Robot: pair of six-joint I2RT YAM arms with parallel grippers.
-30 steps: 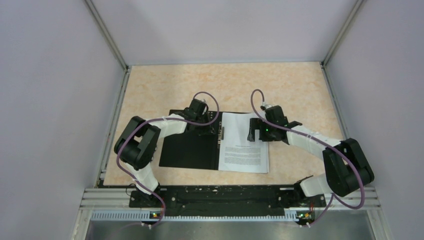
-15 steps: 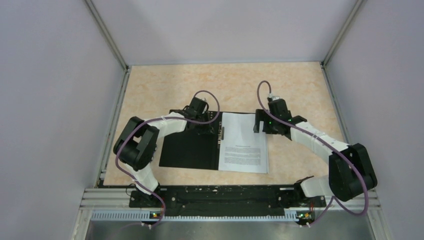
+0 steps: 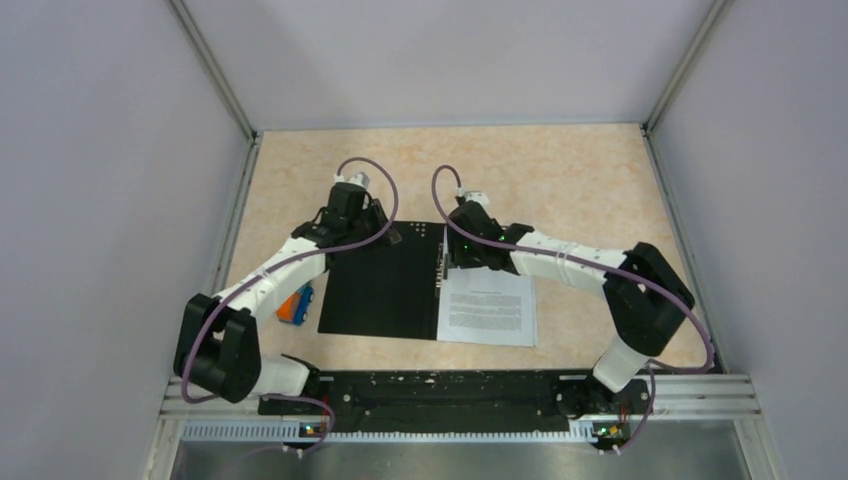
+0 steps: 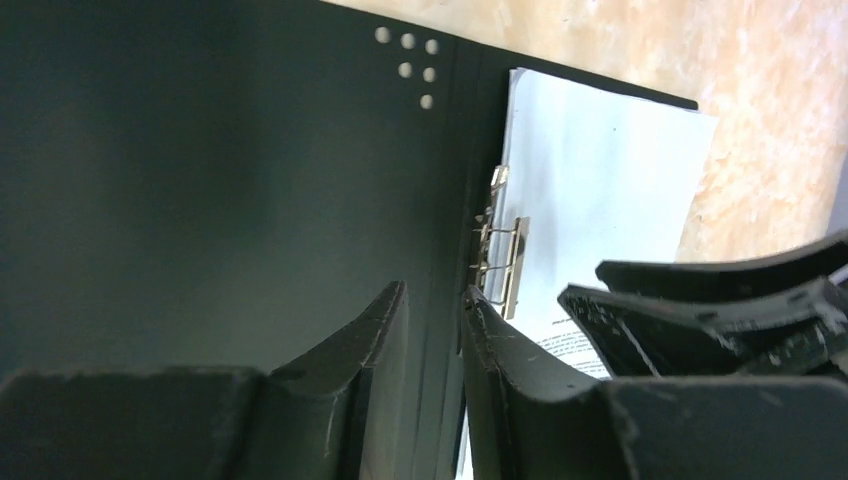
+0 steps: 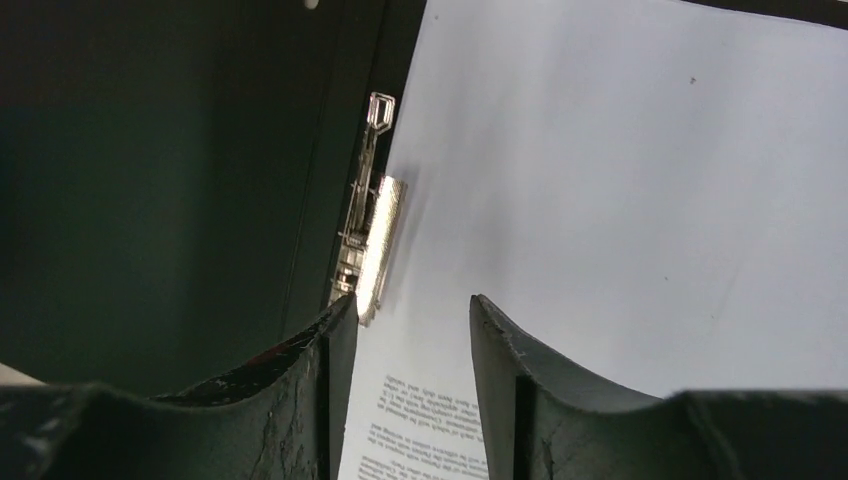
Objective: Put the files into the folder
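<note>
Folder lies open, black inside up, mid-table, closer to near edge than far. Files rest on its right half, left margin along metal spine clip; whether clip pins them, cannot tell. Right gripper hovers over clip and sheet margin, claw spread, pinching nothing. Left gripper above upper part of folder's left half, claw narrowly parted, empty. Small orange-and-blue object sits just beside folder's left edge.
</note>
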